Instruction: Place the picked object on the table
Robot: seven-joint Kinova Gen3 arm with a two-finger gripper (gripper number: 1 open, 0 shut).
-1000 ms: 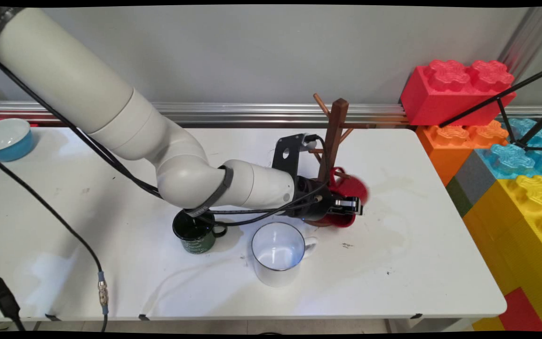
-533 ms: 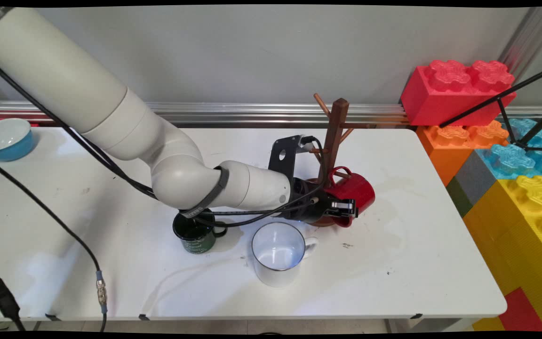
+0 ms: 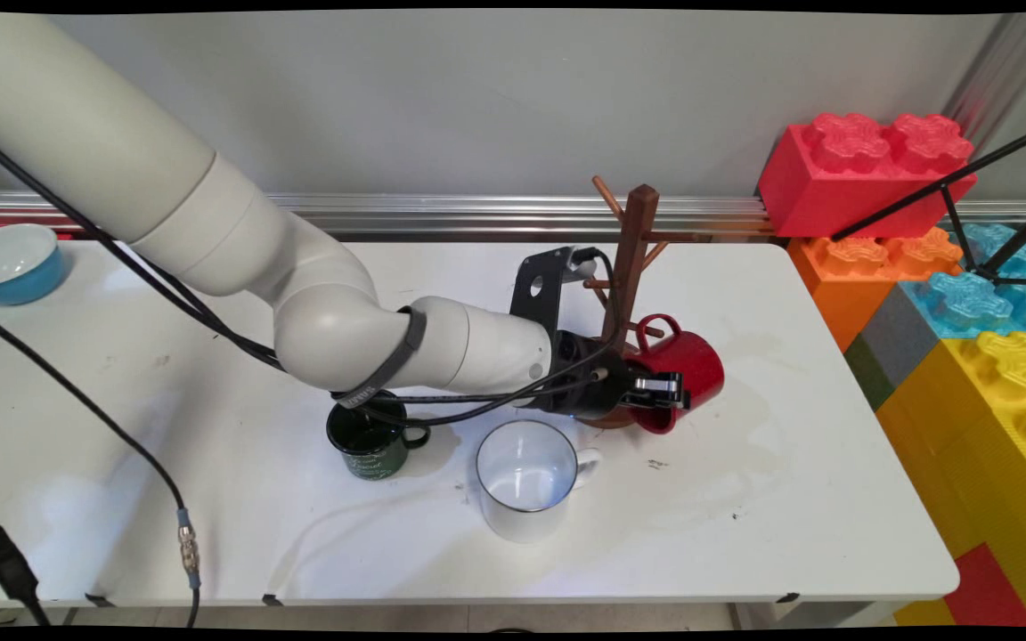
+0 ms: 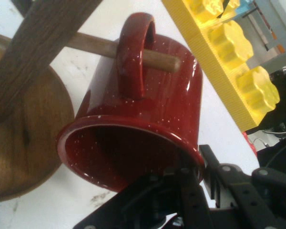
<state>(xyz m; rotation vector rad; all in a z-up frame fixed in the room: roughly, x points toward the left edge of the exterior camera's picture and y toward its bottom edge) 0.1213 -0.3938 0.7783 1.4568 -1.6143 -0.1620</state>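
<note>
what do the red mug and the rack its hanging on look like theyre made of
The red mug looks like enamelled metal: glossy red with fine white speckles and a thin rolled rim, though glazed ceramic is possible. The rack looks like dark stained wood with a matte finish; grain shows on its post, peg and round base.

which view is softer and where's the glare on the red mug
Hand view: soft throughout, with white glare streaks on the red mug wall beside its handle. Main view: sharp, the mug only faintly shiny by the wooden mug tree; the end effector casts little shadow.
</note>
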